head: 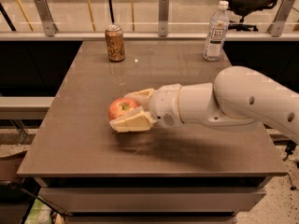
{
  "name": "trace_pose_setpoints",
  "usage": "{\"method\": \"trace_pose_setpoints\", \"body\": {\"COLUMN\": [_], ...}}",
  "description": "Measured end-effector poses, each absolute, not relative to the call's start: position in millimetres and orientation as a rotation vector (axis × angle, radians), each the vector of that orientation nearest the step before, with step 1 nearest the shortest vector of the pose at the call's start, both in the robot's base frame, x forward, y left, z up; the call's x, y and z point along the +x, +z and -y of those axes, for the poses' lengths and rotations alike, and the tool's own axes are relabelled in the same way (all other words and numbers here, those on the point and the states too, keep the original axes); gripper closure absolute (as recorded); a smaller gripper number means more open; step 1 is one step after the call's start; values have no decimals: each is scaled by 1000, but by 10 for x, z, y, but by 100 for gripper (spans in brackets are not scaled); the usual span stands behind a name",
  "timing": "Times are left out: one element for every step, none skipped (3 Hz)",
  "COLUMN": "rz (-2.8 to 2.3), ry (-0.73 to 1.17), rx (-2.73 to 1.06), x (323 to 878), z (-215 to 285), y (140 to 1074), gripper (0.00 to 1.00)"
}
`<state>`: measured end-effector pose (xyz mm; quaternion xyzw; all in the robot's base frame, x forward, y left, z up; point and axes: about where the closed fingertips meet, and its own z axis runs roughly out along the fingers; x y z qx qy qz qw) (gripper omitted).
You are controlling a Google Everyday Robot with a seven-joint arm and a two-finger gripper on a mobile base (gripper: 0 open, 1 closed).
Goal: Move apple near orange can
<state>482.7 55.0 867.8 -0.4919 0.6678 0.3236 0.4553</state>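
Observation:
The apple [121, 108], red-pink with a yellowish patch, sits at the left-middle of the brown table [84, 153], between the two cream fingers of my gripper [125, 110]. The fingers are closed around it, one behind and one in front, and it looks held just above the tabletop. My white arm reaches in from the right. The orange can [115, 43] stands upright at the table's far left, well beyond the apple.
A clear plastic water bottle [216, 31] stands at the far right of the table. A glass railing with metal posts [162, 14] runs behind the far edge. The table's left edge is well to the left of the apple.

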Motion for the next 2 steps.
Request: {"method": "trace_pose_setpoints", "body": {"rz": [-1682, -1719], "ry": [752, 701], "rx": [-1170, -1094], "x": [5070, 5370], "z": [-463, -353], "y": [8919, 9114], "gripper": [100, 100]}}
